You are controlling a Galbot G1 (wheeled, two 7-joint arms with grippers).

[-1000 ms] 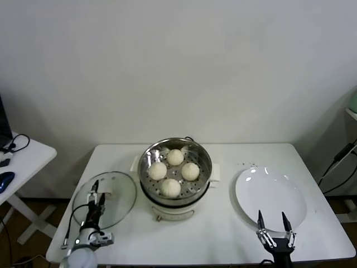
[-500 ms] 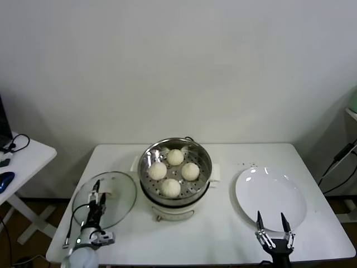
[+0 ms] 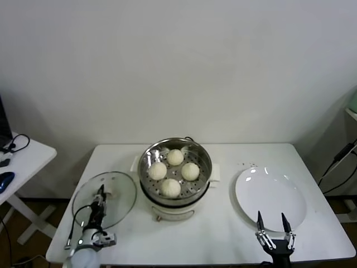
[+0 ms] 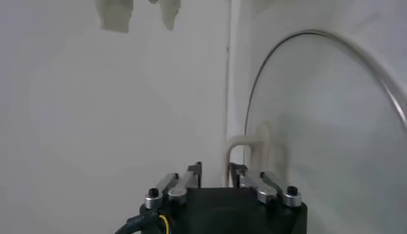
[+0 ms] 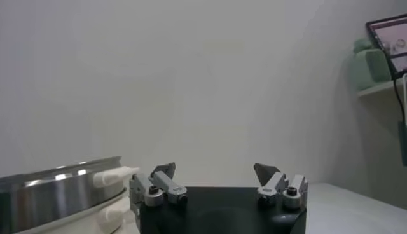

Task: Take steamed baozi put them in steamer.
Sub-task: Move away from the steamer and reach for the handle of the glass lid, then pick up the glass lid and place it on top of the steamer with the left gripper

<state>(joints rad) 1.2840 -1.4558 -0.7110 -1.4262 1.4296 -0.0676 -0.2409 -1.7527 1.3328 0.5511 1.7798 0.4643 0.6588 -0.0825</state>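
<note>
Steamed baozi (image 3: 174, 172): all four sit in the steamer (image 3: 175, 177), mid-counter (image 3: 223, 234) toward the back edge. Head view has my left gripper (image 3: 99, 196) at the front-left corner over the glass lid (image 3: 114, 195); only my left wrist view shows its fingers about half open and closing around the lid's white handle (image 4: 245, 152). My right gripper (image 3: 274, 222) is parked at the front edge by the white plate (image 3: 270, 195), spread wide. Right wrist view catches just the steamer's side.
</note>
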